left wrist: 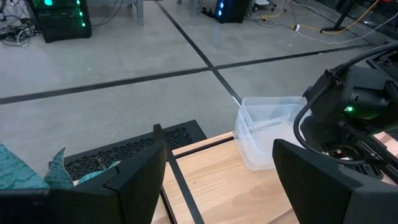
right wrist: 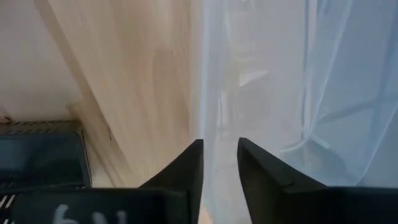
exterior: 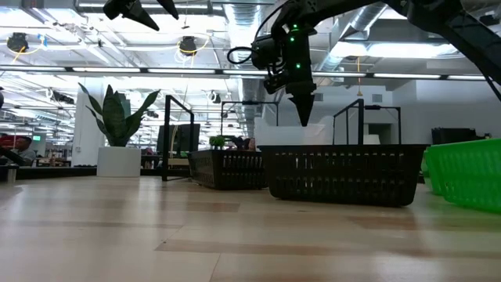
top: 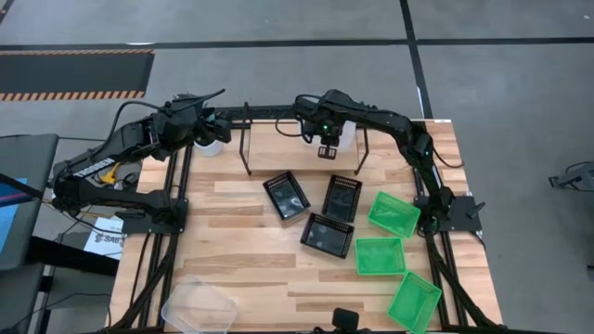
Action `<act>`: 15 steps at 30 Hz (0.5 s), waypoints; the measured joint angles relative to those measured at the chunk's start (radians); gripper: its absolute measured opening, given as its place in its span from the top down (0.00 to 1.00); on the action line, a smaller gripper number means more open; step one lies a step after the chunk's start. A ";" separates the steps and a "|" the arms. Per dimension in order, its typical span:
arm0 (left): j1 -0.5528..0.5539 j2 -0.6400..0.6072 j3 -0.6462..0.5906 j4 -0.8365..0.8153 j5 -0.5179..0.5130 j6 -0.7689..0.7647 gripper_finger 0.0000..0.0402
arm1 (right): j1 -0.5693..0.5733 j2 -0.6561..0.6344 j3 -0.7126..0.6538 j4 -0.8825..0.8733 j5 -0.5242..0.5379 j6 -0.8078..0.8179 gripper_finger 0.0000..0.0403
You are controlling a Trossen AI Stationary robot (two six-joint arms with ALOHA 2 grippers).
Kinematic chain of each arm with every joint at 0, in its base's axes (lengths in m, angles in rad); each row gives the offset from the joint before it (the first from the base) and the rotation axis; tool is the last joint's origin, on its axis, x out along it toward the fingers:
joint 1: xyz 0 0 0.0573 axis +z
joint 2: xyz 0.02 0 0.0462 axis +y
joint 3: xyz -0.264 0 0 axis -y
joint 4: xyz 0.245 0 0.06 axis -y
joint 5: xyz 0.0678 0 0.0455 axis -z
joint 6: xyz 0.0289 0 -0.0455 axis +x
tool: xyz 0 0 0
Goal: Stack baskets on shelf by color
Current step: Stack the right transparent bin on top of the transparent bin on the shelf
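Nearest, one clear basket [top: 198, 304] sat on the surface's front edge; three green baskets [top: 380, 256] and three black ones [top: 325, 235] lay mid-surface, all unstacked. On the shelf [top: 278, 148], the right tool [top: 327, 152] was opening at the rim of a clear basket [right wrist: 292, 93], fingers nearly together. Far left, the left tool [top: 215, 126] hovered, fingers apart. Barely begun, I'd say.
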 joint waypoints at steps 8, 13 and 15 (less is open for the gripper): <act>0.000 0.000 0.000 0.000 0.000 0.000 0.29 | -0.013 0.000 0.106 -0.042 -0.142 0.001 0.57; 0.000 0.000 0.000 0.000 0.000 0.001 0.29 | -0.027 -0.001 0.225 -0.075 -0.158 0.000 0.56; 0.000 0.000 0.000 0.000 0.000 0.001 0.29 | -0.035 -0.003 0.245 -0.075 -0.159 0.003 0.57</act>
